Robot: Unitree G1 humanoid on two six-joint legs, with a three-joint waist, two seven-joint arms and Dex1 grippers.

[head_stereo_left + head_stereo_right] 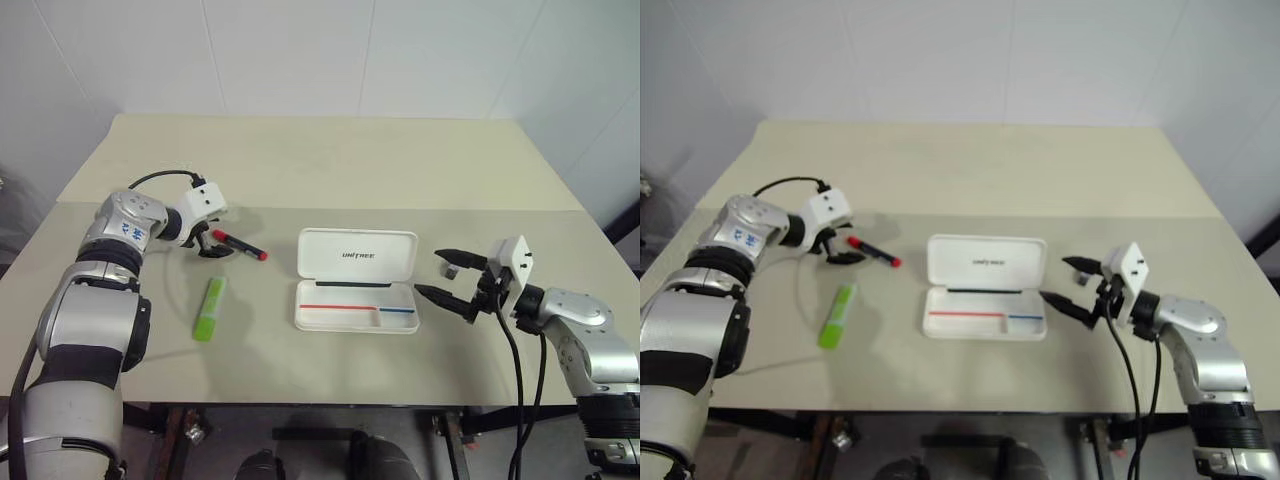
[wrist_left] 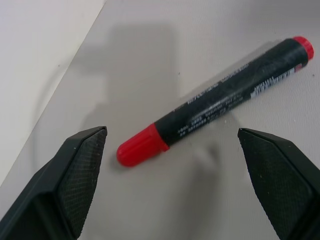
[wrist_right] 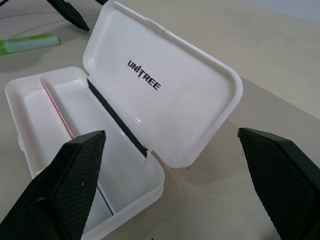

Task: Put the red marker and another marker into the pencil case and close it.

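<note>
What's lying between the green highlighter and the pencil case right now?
Nothing: bare tabletop separates the highlighter from the open pencil case, seen in both eye views.

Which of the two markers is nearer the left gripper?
The red marker, lying just ahead of the open left gripper. The green highlighter lies farther off, nearer the robot.

A beige table (image 1: 400,170) stands against a white wall (image 1: 300,50).

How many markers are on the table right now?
2. The red marker lies left of the open pencil case, by the left gripper; the green highlighter lies nearer the front edge.
</note>
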